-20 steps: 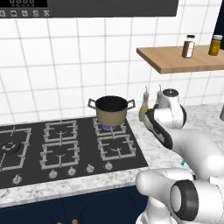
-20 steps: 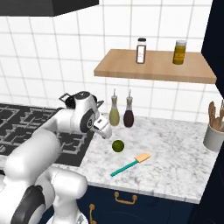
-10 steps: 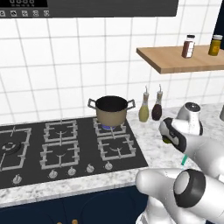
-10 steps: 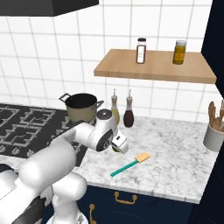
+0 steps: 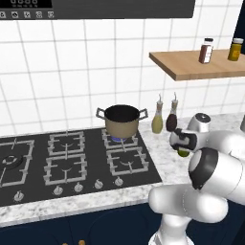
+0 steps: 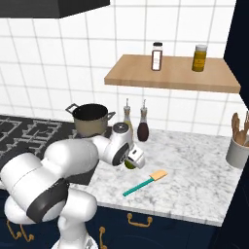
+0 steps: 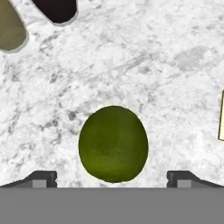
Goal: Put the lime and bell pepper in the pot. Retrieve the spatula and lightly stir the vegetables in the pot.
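The lime (image 7: pixel 113 143) lies on the marble counter, a dark yellow-green ball right under my hand. My gripper (image 7: pixel 113 179) is open, one fingertip on each side of the lime and apart from it. In the right base view the gripper (image 6: pixel 133 158) hangs low over the lime (image 6: pixel 129 164), and the teal-handled spatula (image 6: pixel 144 182) lies on the counter just in front of it. The tan pot (image 6: pixel 91 119) stands on the back right burner, seen also as the pot (image 5: pixel 122 119) with the gripper (image 5: pixel 182 142) to its right. The bell pepper is out of view.
Two spouted bottles, one yellow-green (image 6: pixel 127 118) and one dark (image 6: pixel 143 129), stand against the wall just behind the lime. A grey utensil holder (image 6: pixel 238 151) stands at the far right. A wooden shelf (image 6: pixel 170 73) with two jars hangs above the counter.
The arm has swung from beside the stove out over the counter and come down around the lime. The jaws stayed open.
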Motion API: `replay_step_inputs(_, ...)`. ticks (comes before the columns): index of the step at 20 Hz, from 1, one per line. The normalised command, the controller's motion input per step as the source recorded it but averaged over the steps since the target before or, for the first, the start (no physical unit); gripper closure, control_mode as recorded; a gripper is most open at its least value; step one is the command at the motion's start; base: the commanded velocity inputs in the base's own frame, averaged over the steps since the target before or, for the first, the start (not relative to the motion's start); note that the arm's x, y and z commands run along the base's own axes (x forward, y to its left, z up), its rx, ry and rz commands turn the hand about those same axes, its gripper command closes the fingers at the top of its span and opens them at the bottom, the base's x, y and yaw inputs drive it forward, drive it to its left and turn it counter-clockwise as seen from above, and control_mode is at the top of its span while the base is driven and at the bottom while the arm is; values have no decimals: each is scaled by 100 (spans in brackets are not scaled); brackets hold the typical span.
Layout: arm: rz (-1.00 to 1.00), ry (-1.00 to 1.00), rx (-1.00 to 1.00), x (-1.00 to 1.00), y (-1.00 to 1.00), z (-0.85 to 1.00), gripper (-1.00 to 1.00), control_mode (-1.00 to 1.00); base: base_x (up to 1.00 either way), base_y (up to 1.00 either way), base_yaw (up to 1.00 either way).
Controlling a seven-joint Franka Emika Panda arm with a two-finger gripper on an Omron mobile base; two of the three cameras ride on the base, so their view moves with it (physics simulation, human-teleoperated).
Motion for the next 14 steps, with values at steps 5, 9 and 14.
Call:
replay_step_inputs(5, 2, 2, 1, 4, -4, -23, 100, -100, 0, 0, 0)
replay_step_inputs(9, 0, 8, 0, 34, 0, -37, 100, -100, 0, 0, 0)
replay_step_inputs(14, 2, 1, 0, 7, 0, -6, 100, -100, 0, 0, 0)
